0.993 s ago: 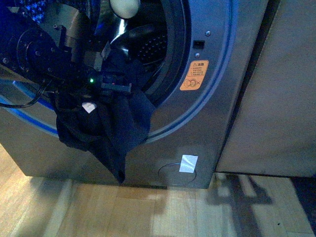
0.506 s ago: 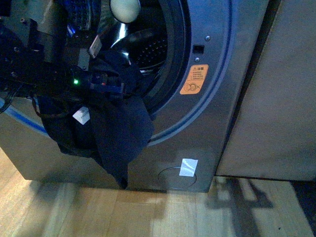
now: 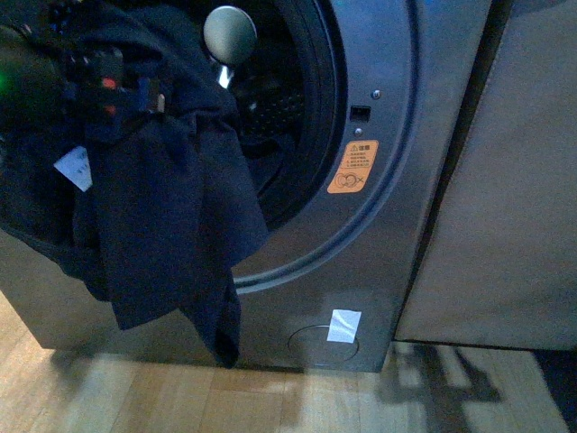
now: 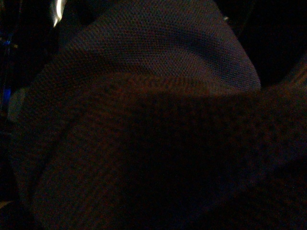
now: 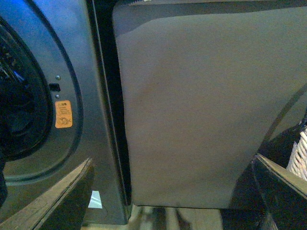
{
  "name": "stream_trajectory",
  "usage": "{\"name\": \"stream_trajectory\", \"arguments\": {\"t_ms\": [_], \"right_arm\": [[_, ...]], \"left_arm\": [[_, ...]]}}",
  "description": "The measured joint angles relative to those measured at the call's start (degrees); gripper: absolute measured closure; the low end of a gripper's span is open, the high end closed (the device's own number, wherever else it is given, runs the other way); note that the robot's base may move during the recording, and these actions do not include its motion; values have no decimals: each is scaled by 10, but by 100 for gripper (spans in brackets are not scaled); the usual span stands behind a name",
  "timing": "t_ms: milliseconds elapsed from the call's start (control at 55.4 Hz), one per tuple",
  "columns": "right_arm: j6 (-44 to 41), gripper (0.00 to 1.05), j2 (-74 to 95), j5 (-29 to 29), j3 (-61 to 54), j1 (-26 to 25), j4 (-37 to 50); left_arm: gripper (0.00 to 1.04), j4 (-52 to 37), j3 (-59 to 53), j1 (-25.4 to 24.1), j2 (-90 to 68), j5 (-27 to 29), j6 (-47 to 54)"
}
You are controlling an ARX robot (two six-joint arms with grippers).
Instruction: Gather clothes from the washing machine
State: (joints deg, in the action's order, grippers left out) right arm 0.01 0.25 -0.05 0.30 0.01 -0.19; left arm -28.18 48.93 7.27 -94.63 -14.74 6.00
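You see the clothes (image 3: 171,207) in plain dark navy, showing a fine knit weave up close in the left wrist view, with a small white tag (image 3: 74,168). The washing machine (image 3: 388,262) is metallic grey with a blue sheen. Its sticker (image 3: 352,166) is orange, and a white label (image 3: 343,324) sits low down. The cabinet (image 3: 505,180) is plain beige, and the floor (image 3: 297,397) is pale wood planks.

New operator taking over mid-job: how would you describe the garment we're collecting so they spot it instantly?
The grey washing machine fills the front view's left, with a round porthole. In front of that porthole's left side hangs a limp navy garment, the only cloth, marked by a small white tag.
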Motion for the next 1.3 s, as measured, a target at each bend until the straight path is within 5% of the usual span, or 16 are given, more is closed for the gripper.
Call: {"name": "stream_trajectory", "arguments": {"t_ms": [632,1300], "right_arm": [[0,7,0,0,0,0,0],[0,7,0,0,0,0,0]], "left_arm": [[93,114,50,31,267,-123,47],[93,274,450,197,134,-61,44]]}}
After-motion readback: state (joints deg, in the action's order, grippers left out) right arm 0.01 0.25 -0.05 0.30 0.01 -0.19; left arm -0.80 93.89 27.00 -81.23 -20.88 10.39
